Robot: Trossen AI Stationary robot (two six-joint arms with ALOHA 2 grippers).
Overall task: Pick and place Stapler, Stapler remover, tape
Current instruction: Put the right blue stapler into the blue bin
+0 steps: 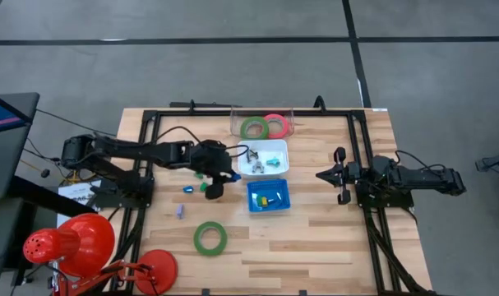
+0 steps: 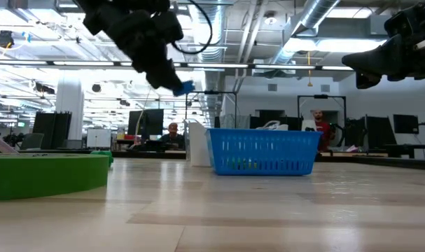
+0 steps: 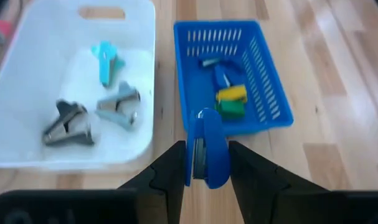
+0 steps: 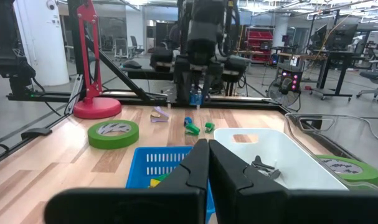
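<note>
While the light wooden desk [image 1: 331, 247] carries everything, its near-left corner holds a red lamp with a round base [image 1: 154, 267]. Left arm reaches from the left edge toward the desk's middle; left pincer [image 3: 207, 168] hangs above the desk, clenched on a small blue plastic stapler [image 3: 208, 149], just off the blue basket's near side in the left wrist view. Right arm waits by the right edge, right pincer [image 1: 325, 175] fully clenched on nothing, raised off the desk.

Clear plastic bin [image 1: 284, 109] at the far edge, middle, holds one green tape ring [image 1: 253, 127] and one pink-red tape ring [image 1: 274, 125], side by side and overlapping. Second green tape ring [image 1: 210, 237] lies flat toward the near edge, left of middle, well apart from the trays.

White rectangular plastic tray [image 1: 279, 146] sits at the middle, just near-side of the clear bin; in it two grey metal staple removers [image 3: 92, 115] and one turquoise staple remover [image 3: 106, 61]. Blue slotted plastic basket [image 1: 268, 196] sits just beside the white tray, nearer the near edge; it holds small yellow, green and blue pieces [image 3: 229, 99], cannot tell what exactly.

Loose on the desk left of the basket: small blue piece [image 1: 187, 189], small green piece [image 1: 203, 187], small lilac piece [image 1: 180, 211].
</note>
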